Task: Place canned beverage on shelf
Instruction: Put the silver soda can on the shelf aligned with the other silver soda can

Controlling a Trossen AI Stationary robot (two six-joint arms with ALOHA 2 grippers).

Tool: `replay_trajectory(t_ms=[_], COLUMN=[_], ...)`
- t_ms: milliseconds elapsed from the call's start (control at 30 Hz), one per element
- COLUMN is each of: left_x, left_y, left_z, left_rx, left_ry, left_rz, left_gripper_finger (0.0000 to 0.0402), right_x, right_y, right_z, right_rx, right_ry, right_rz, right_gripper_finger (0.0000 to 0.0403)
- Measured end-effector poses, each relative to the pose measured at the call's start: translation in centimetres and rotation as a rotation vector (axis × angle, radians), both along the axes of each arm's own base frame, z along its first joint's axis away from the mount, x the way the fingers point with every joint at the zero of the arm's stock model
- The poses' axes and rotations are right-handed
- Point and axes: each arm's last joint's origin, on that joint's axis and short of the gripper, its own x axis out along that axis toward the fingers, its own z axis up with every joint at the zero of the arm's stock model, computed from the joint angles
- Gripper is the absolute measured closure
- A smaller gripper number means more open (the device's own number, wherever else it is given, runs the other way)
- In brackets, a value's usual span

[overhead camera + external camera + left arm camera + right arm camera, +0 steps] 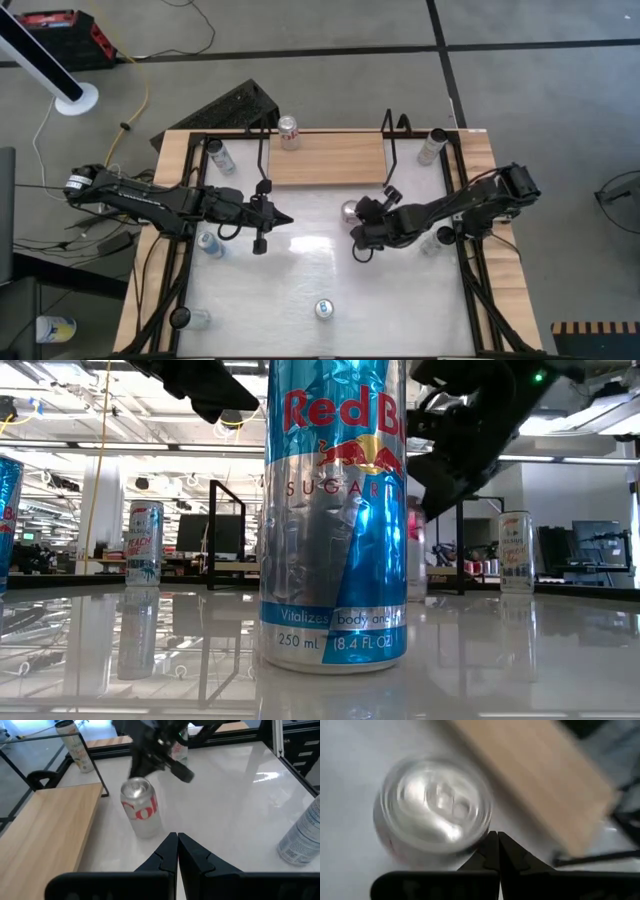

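A silver cola can (349,211) stands upright on the white tabletop, just in front of the light-wood shelf (327,158); it also shows in the left wrist view (142,807). Another can (289,131) stands on the shelf's far edge. My right gripper (494,837) is shut and hovers over the silver can's top (437,802), its tips at the rim; in the high view it is at the can's right side. My left gripper (288,218) is shut and empty, left of the can, pointing at it (176,839). My right gripper's shut fingertips (490,845) stand at the rim of the silver can's top (470,840), coming from above and the table's right. I cannot tell whether they touch the can. The can stands on the table.
A blue and silver energy-drink can (323,308) stands near the front edge, filling the low view (335,510). More cans and bottles stand by the side rails (221,155) (433,147) (210,243) (437,240). Black shelf frames (262,150) (397,145) rise at the board's ends.
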Motion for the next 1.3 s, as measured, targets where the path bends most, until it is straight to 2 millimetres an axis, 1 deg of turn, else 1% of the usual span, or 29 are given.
replay_trajectory(t_ms=[133,233,333,433,567,667,833,967,1100,1200,1300], left_x=[0.0,0.0,0.0,0.0,0.1,0.1,0.2,0.2,0.1,0.0,0.3], left_y=[0.0,0.0,0.0,0.0,0.0,0.0,0.0,0.0,-0.1,-0.2,-0.4], left_z=[0.0,0.0,0.0,0.1,0.2,0.4,0.6,0.6,0.4,-0.1,-0.7], left_rx=[0.0,0.001,0.018,0.024,0.023,0.027,0.04,0.063,0.059,0.043,0.043], left_ry=[-0.001,-0.001,0.0,-0.006,-0.023,-0.043,-0.064,-0.063,-0.036,0.01,0.052], left_rz=[0.0,0.0,-0.006,-0.008,-0.008,-0.01,-0.013,-0.021,-0.059,-0.119,-0.173], left_gripper_finger=[0.0402,0.0402,0.0402,0.0402,0.0402,0.0402,0.0399,0.0386,0.0364,0.0344,0.0319], right_x=[0.2,0.0,-0.3,-0.8,-1.3,-0.6,2.0,2.6,2.1,1.4,1.1], right_y=[0.3,0.7,1.5,1.9,1.2,0.6,-0.3,-1.4,-1.7,-1.2,0.1], right_z=[-1.6,-2.0,-2.0,-2.2,-2.3,-2.0,-0.7,-0.4,0.0,-0.4,-0.3], right_rx=[0.061,0.069,0.068,0.083,0.028,0.009,0.061,0.061,0.063,0.097,0.132], right_ry=[-0.046,-0.061,-0.055,-0.055,-0.099,-0.143,-0.226,-0.234,-0.211,-0.172,-0.198], right_rz=[0.096,0.113,0.134,0.092,-0.051,-0.052,0.169,0.228,0.211,0.186,0.185], right_gripper_finger=[0.0385,0.0383,0.0383,0.0384,0.0384,0.0384,0.0384,0.0384,0.0383,0.0383,0.0383])
